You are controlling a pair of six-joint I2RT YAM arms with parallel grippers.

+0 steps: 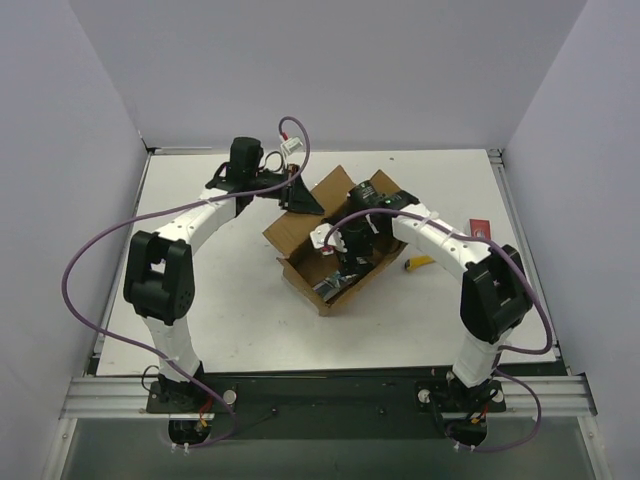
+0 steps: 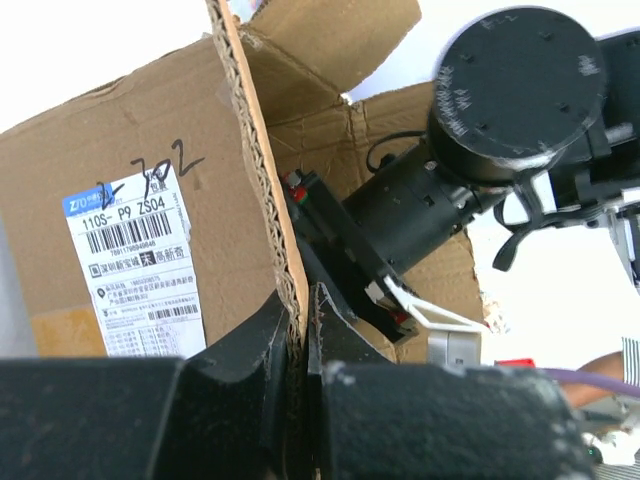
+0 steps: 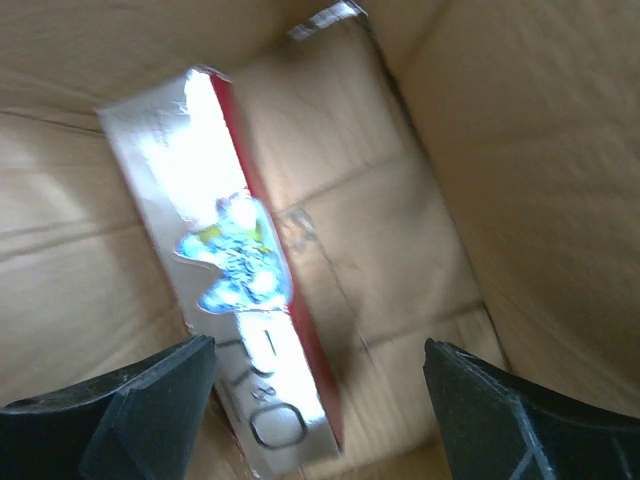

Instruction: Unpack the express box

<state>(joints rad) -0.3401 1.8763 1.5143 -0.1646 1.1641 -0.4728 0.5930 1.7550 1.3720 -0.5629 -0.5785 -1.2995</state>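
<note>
The left claw (image 2: pixel 303 325) is pressed tight on the corrugated edge of a flap of the express box (image 2: pixel 150 130), pinching the cardboard. The right claw (image 3: pixel 318 400) hangs spread wide inside the open box, over a slim red-and-white carton (image 3: pixel 235 270) lying on the bottom. The box sits mid-worktop (image 1: pixel 230 310) between the two arms. A yellow knife (image 1: pixel 420 263) lies just to its right.
</note>
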